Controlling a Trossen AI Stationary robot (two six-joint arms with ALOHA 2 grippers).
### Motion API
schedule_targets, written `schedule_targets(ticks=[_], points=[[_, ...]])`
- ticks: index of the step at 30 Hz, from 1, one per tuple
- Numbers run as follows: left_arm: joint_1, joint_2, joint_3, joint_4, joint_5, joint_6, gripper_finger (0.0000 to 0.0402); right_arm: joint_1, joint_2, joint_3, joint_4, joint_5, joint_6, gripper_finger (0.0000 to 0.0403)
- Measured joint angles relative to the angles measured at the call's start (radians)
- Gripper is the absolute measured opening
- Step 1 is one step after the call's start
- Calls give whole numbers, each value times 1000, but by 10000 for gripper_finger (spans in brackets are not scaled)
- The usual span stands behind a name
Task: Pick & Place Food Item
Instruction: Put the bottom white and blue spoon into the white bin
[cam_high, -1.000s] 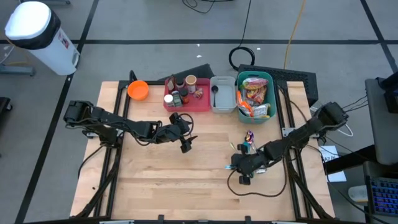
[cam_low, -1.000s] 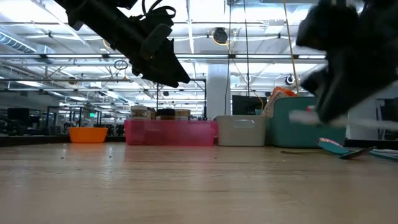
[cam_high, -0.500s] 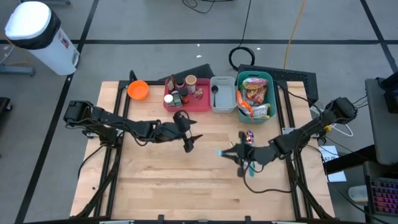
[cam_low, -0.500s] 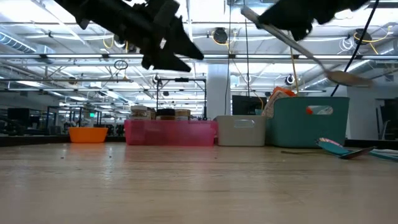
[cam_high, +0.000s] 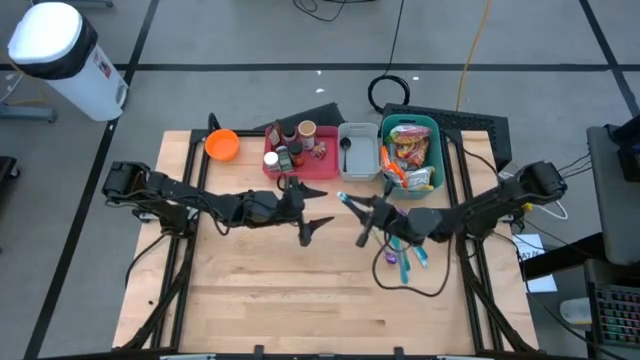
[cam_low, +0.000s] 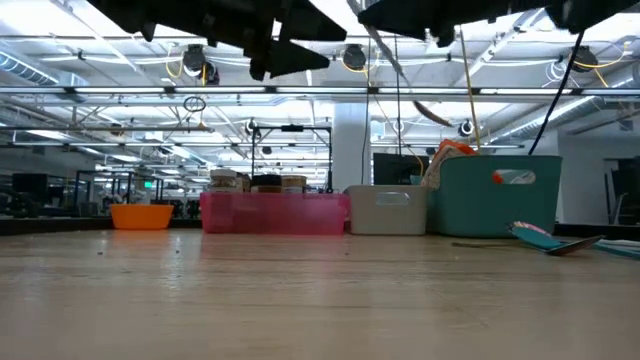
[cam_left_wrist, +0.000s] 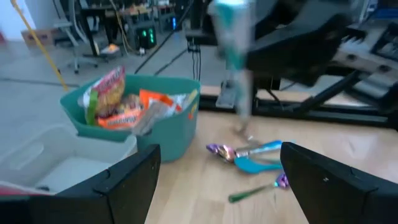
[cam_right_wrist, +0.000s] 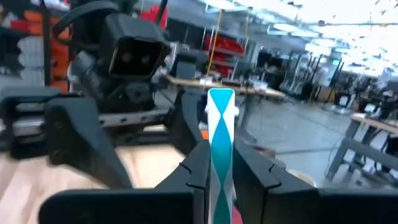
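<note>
My right gripper (cam_high: 362, 213) hangs above the table's middle, shut on a spoon with a teal-and-white striped handle (cam_right_wrist: 221, 140). The spoon's metal shaft and bowl (cam_low: 435, 112) slant down below it. My left gripper (cam_high: 316, 206) faces it from the left, open and empty, its fingers (cam_left_wrist: 323, 180) wide apart. Food packets (cam_high: 408, 152) lie in the teal bin (cam_high: 434, 128) at the far right. My right gripper pinches the spoon's striped handle (cam_right_wrist: 221, 155) between its two fingers. It comes about level from the table's right, pointing left. The handle's end (cam_high: 343, 197) sticks out past the fingertips. The spoon is lifted clear of the table, its bowl slanting down.
Loose utensils (cam_high: 408, 255) lie on the wood under the right arm, by a cable loop. Along the far edge stand an orange bowl (cam_high: 222, 145), a pink tray of bottles (cam_high: 322, 168) and a grey bin (cam_high: 357, 172) holding a spoon.
My right gripper has risen from the utensils near the right edge and gone toward the far edge and the left. It has tipped from pointing down to level, lifting the spoon clear. My left gripper has tipped up to about level and risen slightly.
</note>
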Motion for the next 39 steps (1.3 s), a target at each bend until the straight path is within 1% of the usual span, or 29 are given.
schedule_targets(ticks=[2,6,10,17,21,24,29,34,39], points=[[0,0,0,23,0,10,340,-25,25,0,73,-26,-27,29],[0,0,0,59,0,13,340,-70,80,0,201,-148,-29,29],[0,34,0,137,0,35,340,-98,121,0,275,-205,-27,29],[18,149,0,320,2,42,340,-102,125,0,289,-211,-26,29],[31,207,0,397,2,48,340,-102,124,0,317,-211,-34,29],[40,237,18,399,10,40,340,-102,125,0,317,-211,-37,30],[45,307,81,387,83,19,340,-104,124,0,394,-210,-96,30],[42,380,142,385,86,32,340,-104,124,0,448,-209,-151,30],[43,413,162,377,85,31,340,-100,124,0,461,-205,-193,30]])
